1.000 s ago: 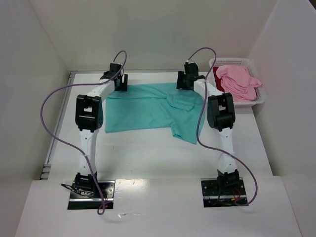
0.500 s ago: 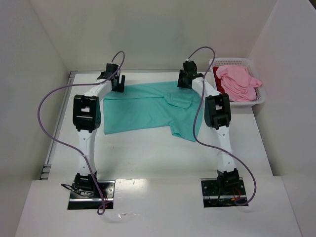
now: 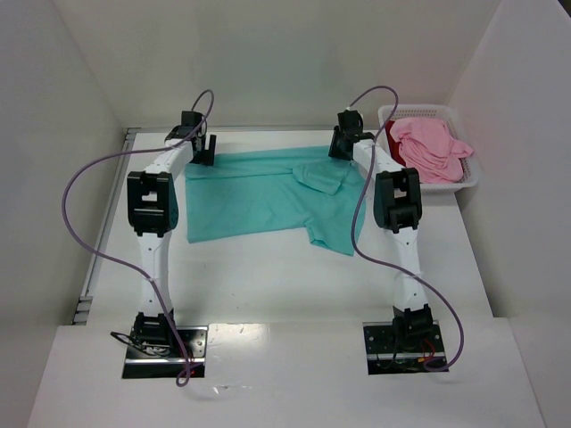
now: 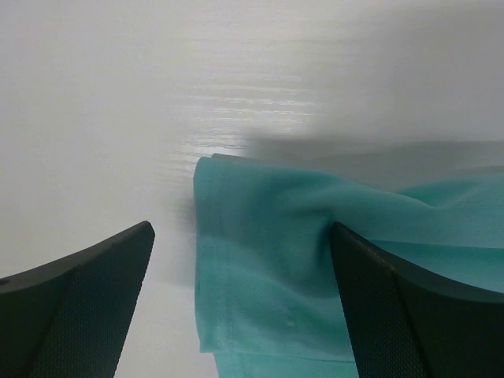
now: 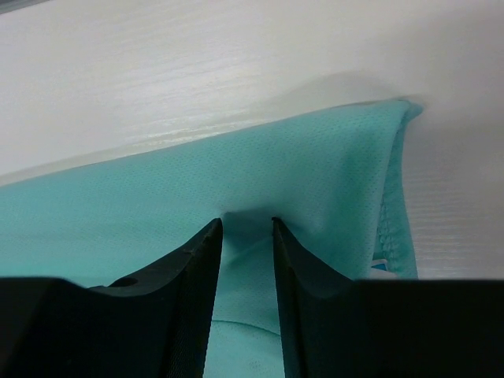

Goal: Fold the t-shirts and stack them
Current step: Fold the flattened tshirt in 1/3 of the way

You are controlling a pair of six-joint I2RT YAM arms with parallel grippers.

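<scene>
Arms (image 3: 147, 201), seen from above, have both moved a little apart along the far edge of the teal shirt (image 3: 259, 192), spread on the surface (image 3: 268, 276) left of the basket (image 3: 470, 178). Left wrist: your left end effector (image 4: 240, 236) gapes over a corner. Right wrist: your right end effector (image 5: 246, 224) has narrowed, not yet pinching the hem; grip next, I'd judge.

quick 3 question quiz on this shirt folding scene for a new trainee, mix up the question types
1. True or false: the pink t-shirt lies in the white basket.
2. The teal t-shirt is: A) spread on the table, B) hanging in the air, clear of the table, C) in the basket.
3. Which gripper's jaws stand wide apart?
Key: 1 true; 2 A; 3 the left gripper.
</scene>
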